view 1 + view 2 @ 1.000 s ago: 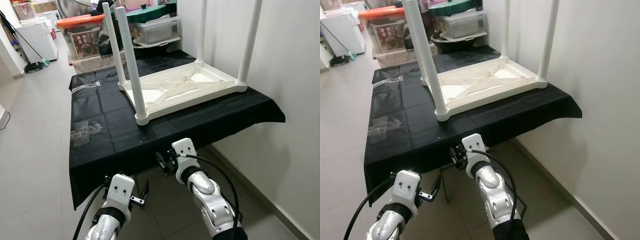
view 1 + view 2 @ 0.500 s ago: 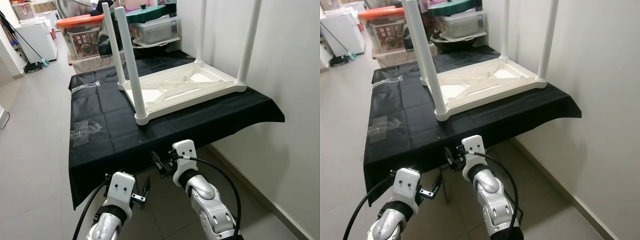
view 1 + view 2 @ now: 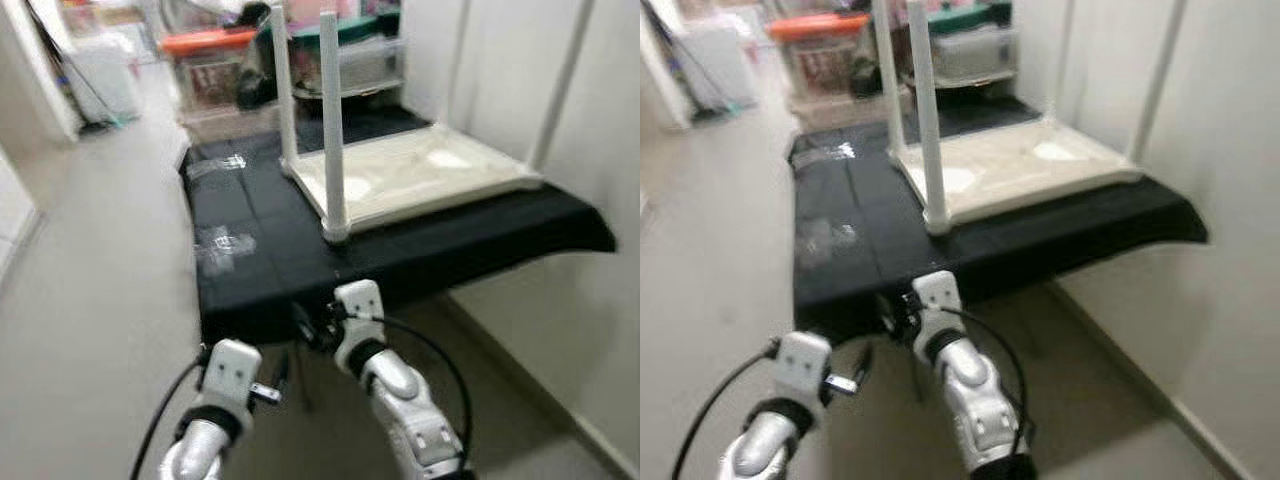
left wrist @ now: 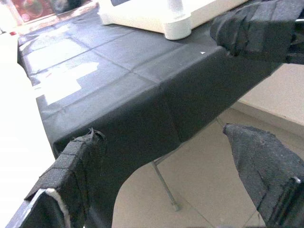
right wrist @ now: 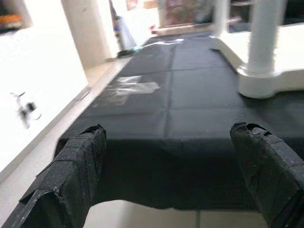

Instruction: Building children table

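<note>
Black-draped work table [image 3: 250,270] ahead, kids' table [image 3: 420,175] inverted on top, legs up for fitting. Your left gripper [image 4: 166,175] & right gripper [image 5: 175,166] both spread wide, empty, at table's front edge.

The two head views look forward and down from above, blurred, sharing one scene — the black-covered desk [image 3: 270,230] with the upturned white table [image 3: 420,175] on it. Each wrist view looks along its own fingers [image 4: 71,175] at the desk's near edge from close — both catch a table leg foot [image 5: 259,78].
</note>
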Controlling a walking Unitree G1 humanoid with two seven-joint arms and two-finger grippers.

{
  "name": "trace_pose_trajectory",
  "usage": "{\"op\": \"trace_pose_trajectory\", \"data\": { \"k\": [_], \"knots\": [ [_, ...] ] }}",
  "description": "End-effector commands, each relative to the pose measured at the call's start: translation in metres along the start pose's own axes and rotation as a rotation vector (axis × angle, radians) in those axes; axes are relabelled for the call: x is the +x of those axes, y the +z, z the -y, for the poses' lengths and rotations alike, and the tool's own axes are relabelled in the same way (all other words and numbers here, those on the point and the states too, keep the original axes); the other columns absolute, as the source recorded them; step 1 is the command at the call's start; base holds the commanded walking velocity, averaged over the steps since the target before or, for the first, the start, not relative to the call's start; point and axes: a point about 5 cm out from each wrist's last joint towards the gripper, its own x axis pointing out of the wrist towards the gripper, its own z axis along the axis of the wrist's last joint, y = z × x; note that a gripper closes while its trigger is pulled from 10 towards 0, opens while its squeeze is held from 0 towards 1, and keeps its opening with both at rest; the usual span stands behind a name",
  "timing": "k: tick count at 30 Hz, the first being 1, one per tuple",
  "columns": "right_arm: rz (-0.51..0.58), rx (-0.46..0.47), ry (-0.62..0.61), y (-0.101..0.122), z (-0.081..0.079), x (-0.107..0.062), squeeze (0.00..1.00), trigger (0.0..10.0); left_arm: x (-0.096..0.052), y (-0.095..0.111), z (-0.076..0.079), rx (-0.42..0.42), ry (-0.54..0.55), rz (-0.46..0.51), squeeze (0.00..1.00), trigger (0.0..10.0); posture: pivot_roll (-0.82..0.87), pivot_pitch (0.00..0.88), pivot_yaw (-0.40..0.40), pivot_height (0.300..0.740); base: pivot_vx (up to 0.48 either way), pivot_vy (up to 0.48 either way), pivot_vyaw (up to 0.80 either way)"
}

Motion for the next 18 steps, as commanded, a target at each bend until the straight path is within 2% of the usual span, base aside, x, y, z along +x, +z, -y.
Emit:
{"op": "trace_pose_trajectory", "data": {
  "k": [1,18],
  "knots": [
    [0.008,0.016,0.026,0.0013,-0.0081,0.0028,0.0,10.0,-0.0011,-0.0033,-0.0008,0.001,-0.001,-0.017,0.0,10.0,-0.12,0.0,0.066,0.74,0.0,0.0,0.0],
    [0.034,-0.036,0.075,0.0062,-0.0125,-0.0012,0.0,10.0,-0.0025,-0.0005,-0.0021,-0.014,0.032,-0.015,0.0,10.0,-0.11,0.0,0.047,0.74,0.0,0.0,0.0]
  ]
}}
